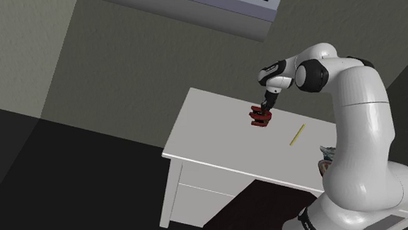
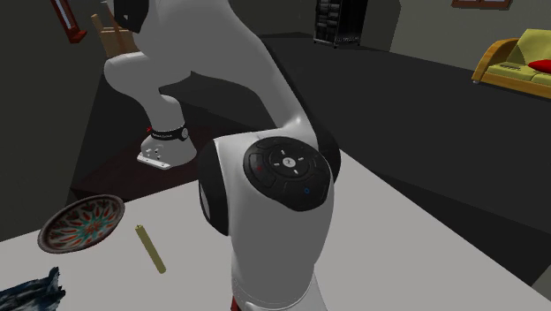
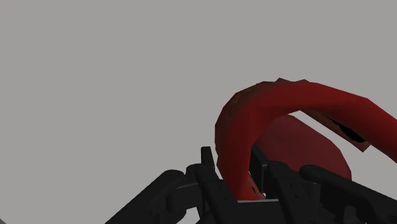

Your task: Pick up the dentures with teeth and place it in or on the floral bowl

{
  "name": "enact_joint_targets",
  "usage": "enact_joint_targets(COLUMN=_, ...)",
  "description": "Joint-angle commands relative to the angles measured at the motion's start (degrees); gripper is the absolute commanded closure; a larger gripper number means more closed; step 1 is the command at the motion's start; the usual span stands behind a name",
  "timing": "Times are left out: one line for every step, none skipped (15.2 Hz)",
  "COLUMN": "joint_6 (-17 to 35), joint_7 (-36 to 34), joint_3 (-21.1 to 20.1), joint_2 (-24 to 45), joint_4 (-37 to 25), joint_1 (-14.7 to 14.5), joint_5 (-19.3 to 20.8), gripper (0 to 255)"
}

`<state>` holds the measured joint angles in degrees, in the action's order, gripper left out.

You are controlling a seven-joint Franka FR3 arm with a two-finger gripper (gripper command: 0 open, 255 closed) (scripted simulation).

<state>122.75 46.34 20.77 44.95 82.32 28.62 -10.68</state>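
Shoulder view: a white table with drawers is standing below a window. Over its far middle the gripper is pointing down, fingers narrowly parted and pinching the dark red dentures at the tabletop; cannot tell whether they are touching it. Right of them a yellow stick is lying flat. Second exterior view: the floral bowl is sitting left of the stick, well apart from the dentures
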Motion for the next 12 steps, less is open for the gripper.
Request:
enact_joint_targets(joint_6=-0.82, joint_7=-0.05, joint_3=0.15, joint_2=-0.62, joint_4=-0.25, joint_1=-0.09, joint_5=0.17, gripper=255)
enact_joint_targets(joint_6=-1.32, joint_7=-0.07, joint_3=0.25, joint_2=-1.04, joint_4=-0.33, joint_1=-0.15, joint_5=0.29, gripper=255)
enact_joint_targets(joint_6=-1.82, joint_7=-0.09, joint_3=0.35, joint_2=-1.46, joint_4=-0.43, joint_1=-0.21, joint_5=0.4, gripper=255)
enact_joint_targets(joint_6=-2.35, joint_7=-0.12, joint_3=0.45, joint_2=-1.85, joint_4=-0.57, joint_1=-0.26, joint_5=0.51, gripper=255)
enact_joint_targets(joint_6=-2.87, joint_7=-0.14, joint_3=0.54, joint_2=-2.25, joint_4=-0.7, joint_1=-0.31, joint_5=0.63, gripper=255)
enact_joint_targets(joint_6=-3.4, joint_7=-0.16, joint_3=0.63, joint_2=-2.64, joint_4=-0.85, joint_1=-0.36, joint_5=0.74, gripper=255)
enact_joint_targets(joint_6=-3.93, joint_7=-0.18, joint_3=0.73, joint_2=-3.02, joint_4=-1.01, joint_1=-0.4, joint_5=0.85, gripper=255)
enact_joint_targets(joint_6=-4.47, joint_7=-0.2, joint_3=0.82, joint_2=-3.39, joint_4=-1.19, joint_1=-0.45, joint_5=0.96, gripper=255)
enact_joint_targets(joint_6=-5.0, joint_7=-0.22, joint_3=0.91, joint_2=-3.77, joint_4=-1.35, joint_1=-0.49, joint_5=1.07, gripper=255)
enact_joint_targets(joint_6=-5.56, joint_7=-0.24, joint_3=0.99, joint_2=-4.11, joint_4=-1.59, joint_1=-0.52, joint_5=1.17, gripper=255)
enact_joint_targets(joint_6=-6.12, joint_7=-0.26, joint_3=1.07, joint_2=-4.45, joint_4=-1.82, joint_1=-0.56, joint_5=1.28, gripper=255)
enact_joint_targets(joint_6=-6.69, joint_7=-0.28, joint_3=1.15, joint_2=-4.78, joint_4=-2.06, joint_1=-0.59, joint_5=1.38, gripper=255)
